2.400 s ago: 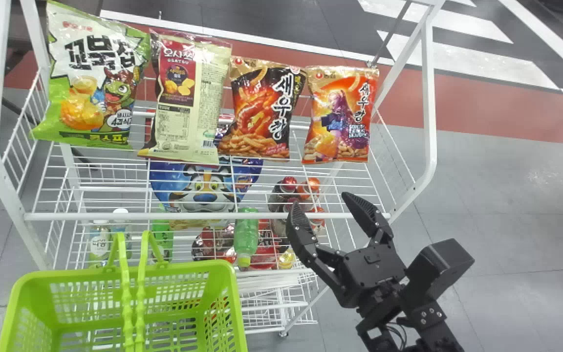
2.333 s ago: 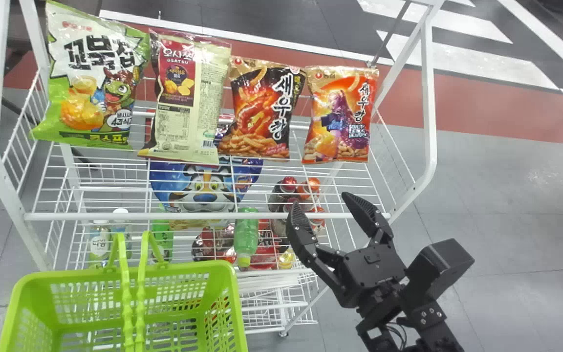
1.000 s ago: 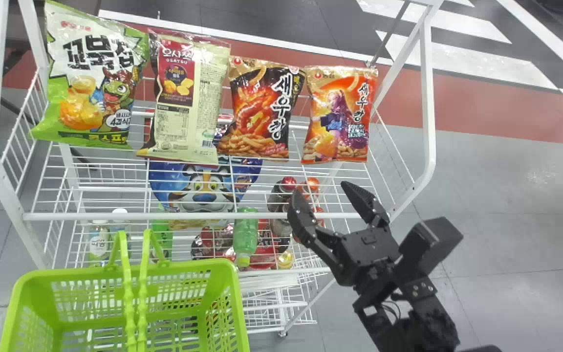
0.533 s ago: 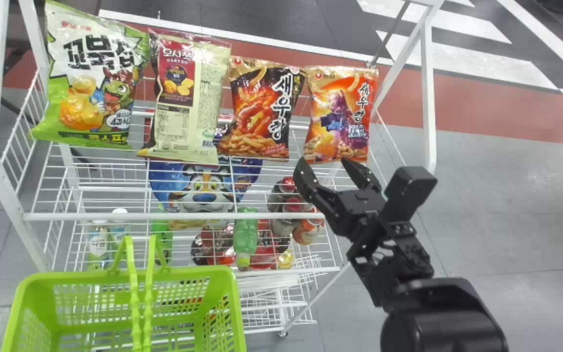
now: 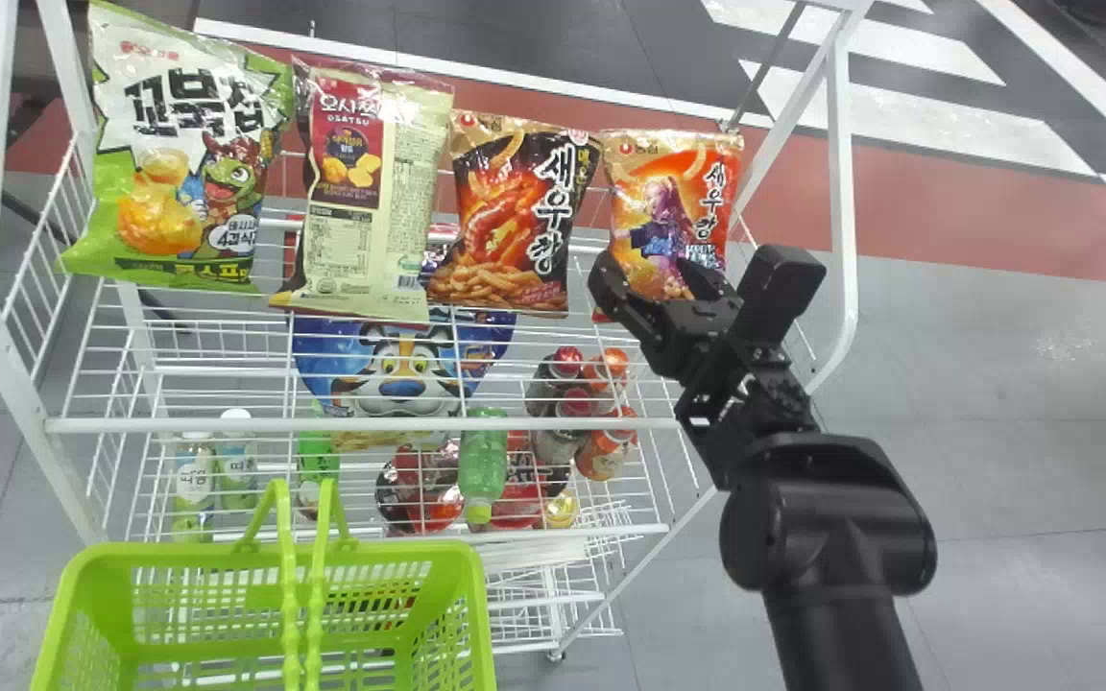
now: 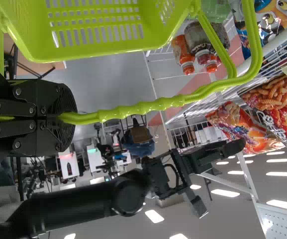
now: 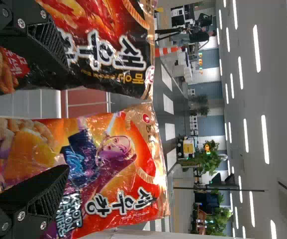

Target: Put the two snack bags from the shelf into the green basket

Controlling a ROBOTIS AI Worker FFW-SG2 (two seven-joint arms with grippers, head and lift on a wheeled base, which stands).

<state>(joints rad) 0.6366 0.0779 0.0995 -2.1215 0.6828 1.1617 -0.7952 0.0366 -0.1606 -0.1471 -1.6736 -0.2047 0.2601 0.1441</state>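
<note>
In the head view my right gripper [image 5: 657, 278] stands open in front of the lower half of the orange snack bag [image 5: 665, 206], the rightmost on the shelf. Left of that bag stands a black-and-orange snack bag [image 5: 519, 216]. In the right wrist view my right gripper [image 7: 61, 122] has its fingers apart, the orange bag [image 7: 118, 164] behind them and the black bag [image 7: 98, 55] beside it. The green basket [image 5: 275, 552] is at the lower left of the head view. In the left wrist view my left gripper [image 6: 66, 118] is shut on the handle of the green basket [image 6: 83, 56].
A green-and-white bag [image 5: 188, 154] and a cream bag [image 5: 371, 192] stand at the shelf's left. The white wire rack's front bar [image 5: 371, 423] crosses below the bags, its side frame [image 5: 843, 211] right of the arm. Bottles [image 5: 572, 403] stand on a lower tier.
My right gripper has moved forward from the rack's front bar to the orange bag, staying open. The green basket has shifted slightly right and down in the head view.
</note>
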